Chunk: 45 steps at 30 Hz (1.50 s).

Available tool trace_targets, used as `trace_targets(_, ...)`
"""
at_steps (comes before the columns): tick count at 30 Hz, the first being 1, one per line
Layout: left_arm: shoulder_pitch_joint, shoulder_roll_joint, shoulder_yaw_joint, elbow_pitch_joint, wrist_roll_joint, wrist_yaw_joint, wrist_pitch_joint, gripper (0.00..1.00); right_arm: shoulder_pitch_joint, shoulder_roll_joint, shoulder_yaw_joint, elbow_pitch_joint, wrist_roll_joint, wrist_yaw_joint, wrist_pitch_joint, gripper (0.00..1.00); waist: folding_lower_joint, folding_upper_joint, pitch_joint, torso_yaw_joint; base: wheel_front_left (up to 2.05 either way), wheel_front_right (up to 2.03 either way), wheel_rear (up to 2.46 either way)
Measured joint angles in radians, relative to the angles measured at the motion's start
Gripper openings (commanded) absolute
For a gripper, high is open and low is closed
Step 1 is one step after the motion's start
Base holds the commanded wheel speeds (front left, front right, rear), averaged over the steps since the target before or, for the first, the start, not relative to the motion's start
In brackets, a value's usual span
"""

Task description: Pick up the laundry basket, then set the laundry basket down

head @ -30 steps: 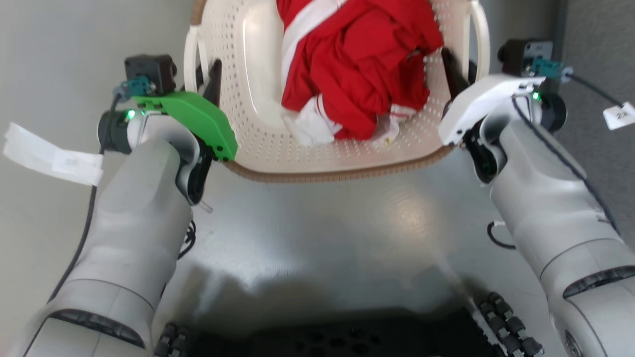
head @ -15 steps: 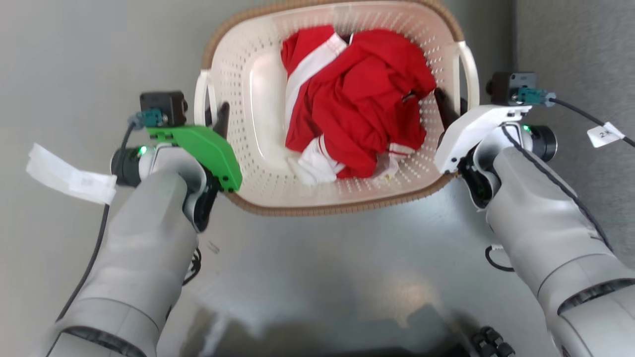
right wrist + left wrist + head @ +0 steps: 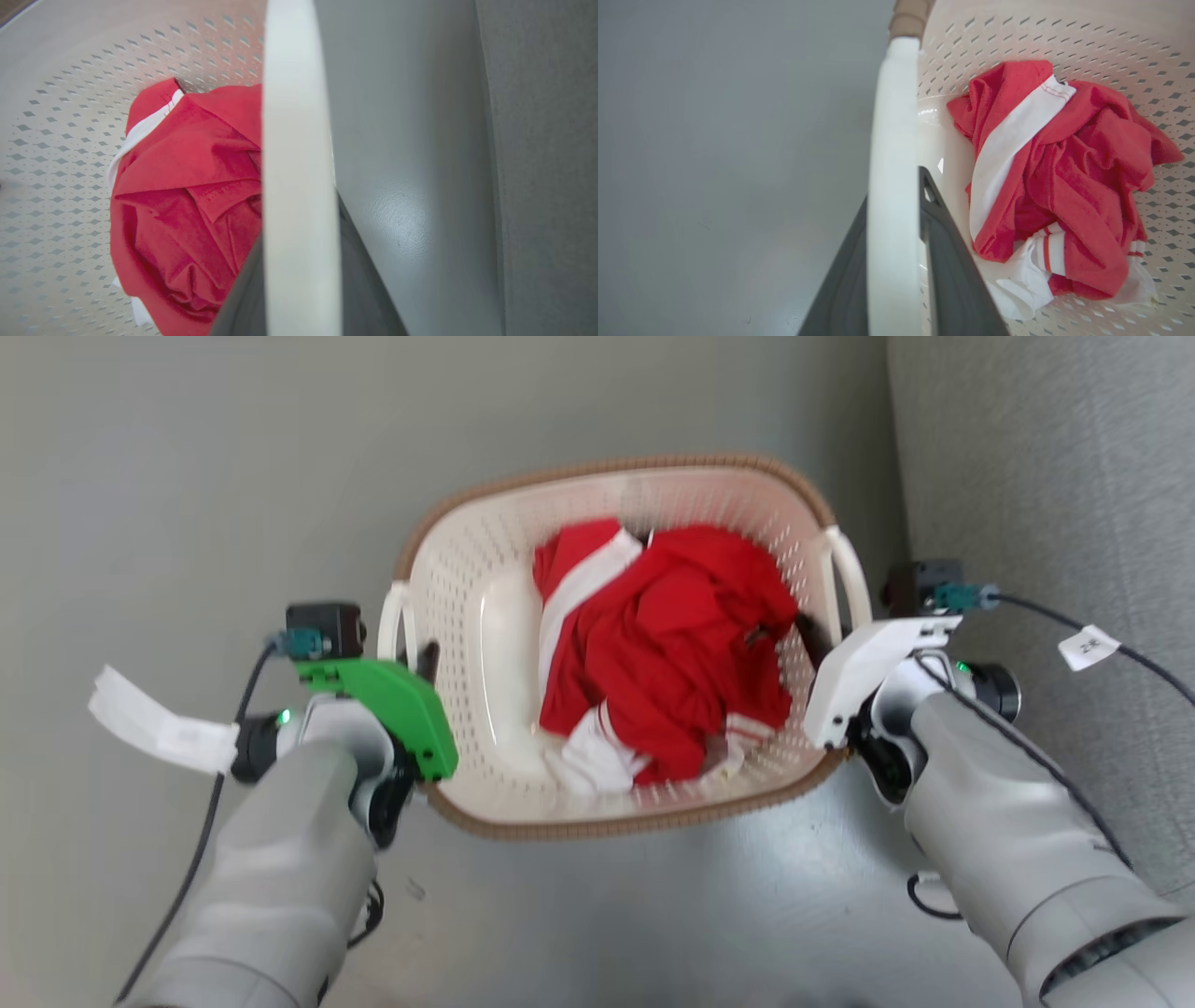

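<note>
The laundry basket (image 3: 467, 569) is cream-white and perforated, with a brown rim, and holds crumpled red and white clothes (image 3: 663, 663). My left gripper (image 3: 415, 658), with its green cover, is shut on the basket's left loop handle (image 3: 892, 140); one dark finger (image 3: 952, 266) lies on each side of it. My right gripper (image 3: 822, 639), with its white cover, is shut on the right handle (image 3: 299, 140), which runs between its fingers (image 3: 369, 289). I cannot tell whether the basket rests on the floor.
Smooth grey floor (image 3: 187, 476) surrounds the basket. A textured grey surface (image 3: 1046, 476) stands close along the right side. Cables with white paper tags (image 3: 159, 733) trail from both wrists.
The head camera has shifted: the whole basket now shows, smaller and lower in the view, and the robot's dark base has left the view. Both grippers keep hold of the handles.
</note>
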Motion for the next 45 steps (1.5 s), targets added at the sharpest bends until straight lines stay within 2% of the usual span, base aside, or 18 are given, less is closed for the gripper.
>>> trace_targets(27, 0.227, -0.002, -0.061, 0.042, -0.11, -0.003, 0.119, 0.0, 0.218, 0.003, 0.149, -0.009, 0.126, -0.009, 0.144, 0.0, -0.0001, 0.0, -0.359, -0.03, 0.0, 0.0, 0.0)
trace_targets(33, 0.232, -0.001, -0.068, 0.042, -0.12, -0.003, 0.127, 0.0, 0.219, 0.001, 0.162, -0.01, 0.146, -0.009, 0.16, 0.0, 0.0, 0.0, -0.396, -0.038, 0.0, 0.0, 0.0)
trace_targets(45, 0.232, 0.0, -0.082, 0.048, -0.132, -0.003, 0.136, 0.0, 0.221, -0.001, 0.184, -0.01, 0.171, -0.011, 0.169, 0.0, -0.0001, 0.0, -0.402, -0.041, 0.0, 0.0, 0.0)
